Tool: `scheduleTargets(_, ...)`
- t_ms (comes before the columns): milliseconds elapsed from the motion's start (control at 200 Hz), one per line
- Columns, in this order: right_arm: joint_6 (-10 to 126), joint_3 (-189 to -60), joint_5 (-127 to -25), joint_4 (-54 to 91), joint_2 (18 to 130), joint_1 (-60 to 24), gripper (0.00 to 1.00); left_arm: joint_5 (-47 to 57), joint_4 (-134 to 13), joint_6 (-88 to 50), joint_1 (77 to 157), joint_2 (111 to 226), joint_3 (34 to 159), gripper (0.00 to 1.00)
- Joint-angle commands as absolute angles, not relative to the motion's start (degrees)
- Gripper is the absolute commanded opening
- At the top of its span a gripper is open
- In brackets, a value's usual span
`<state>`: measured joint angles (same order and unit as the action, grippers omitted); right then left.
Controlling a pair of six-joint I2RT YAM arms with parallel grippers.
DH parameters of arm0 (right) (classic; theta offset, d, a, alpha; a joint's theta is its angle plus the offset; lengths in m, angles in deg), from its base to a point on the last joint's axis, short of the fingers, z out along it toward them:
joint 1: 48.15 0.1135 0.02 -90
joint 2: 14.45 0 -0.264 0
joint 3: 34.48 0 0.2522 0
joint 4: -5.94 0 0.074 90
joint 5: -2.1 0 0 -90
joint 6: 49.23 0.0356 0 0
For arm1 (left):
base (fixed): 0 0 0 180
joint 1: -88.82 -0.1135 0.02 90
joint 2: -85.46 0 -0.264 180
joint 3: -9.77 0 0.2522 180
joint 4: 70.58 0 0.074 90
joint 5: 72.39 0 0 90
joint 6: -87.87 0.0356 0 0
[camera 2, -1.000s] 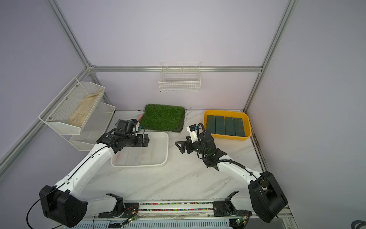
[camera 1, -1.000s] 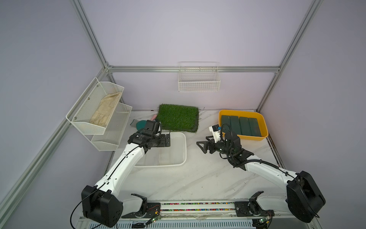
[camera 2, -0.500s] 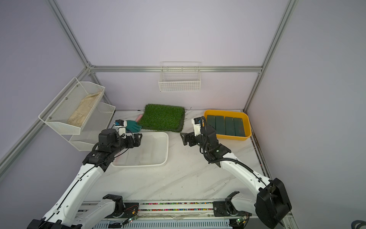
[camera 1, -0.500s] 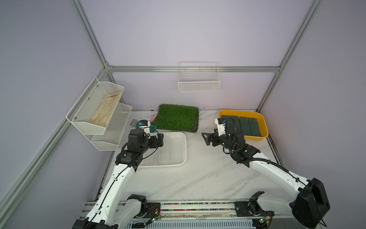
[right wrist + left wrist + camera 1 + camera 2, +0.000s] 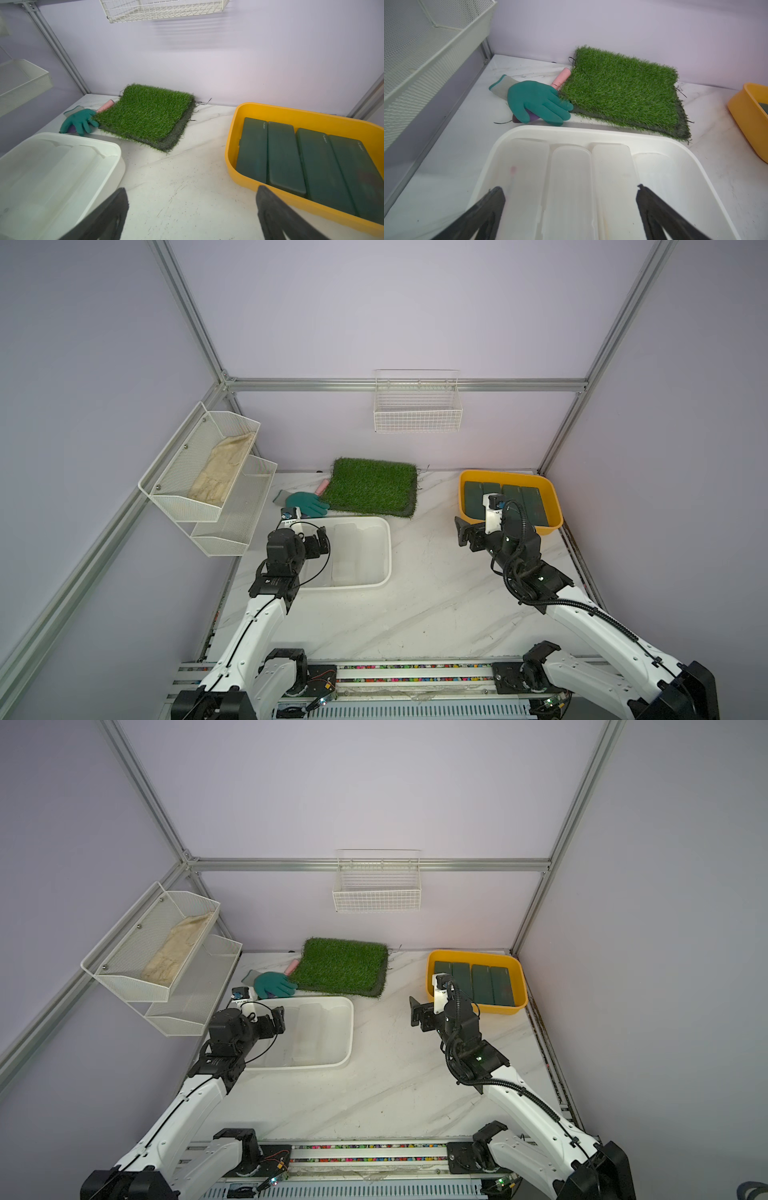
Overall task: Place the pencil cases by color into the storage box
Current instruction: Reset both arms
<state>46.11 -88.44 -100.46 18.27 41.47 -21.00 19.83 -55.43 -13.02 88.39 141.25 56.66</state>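
Green cases (image 5: 530,506), four of them, lie side by side in the yellow box (image 5: 509,475) in both top views, and white cases (image 5: 345,547) fill the white box (image 5: 388,549). No case shows on the table (image 5: 415,593), so the sorting looks done. The left gripper (image 5: 318,545) hangs over one end of the white box, and the right gripper (image 5: 465,533) hangs above bare table just beside the yellow box; both have fingers wide and empty. In the left wrist view, the wide fingers (image 5: 490,207) frame at least three white cases lying parallel. The frosted plastic blends into the box, so a count is hard, and a low or sideways retreat could catch the rim and drag the box or jolt the cases askew. A glove (image 5: 537,101) and mat (image 5: 623,91) lie just beyond the box. In the right wrist view the wide fingers straddle bare table, with the green cases packed tight in their box off to one side. A swing toward that side could clip the yellow rim and shove the box.
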Motion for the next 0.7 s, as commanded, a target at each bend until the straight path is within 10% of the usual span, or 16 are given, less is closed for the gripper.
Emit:
scheduleTargets(0, 43.4, -86.8, -102.2, 12.7, 39.6, -22.1, 0.97, 20.7, -62.7, -12.2, 87.1, 142.3, 54.1, 1.0)
scheduleTargets(695, 43.1, -81.7, -97.6, 3.1, 43.2, -31.0, 0.97, 20.2, -88.9, -10.4, 84.3, 153.8, 46.0, 1.0)
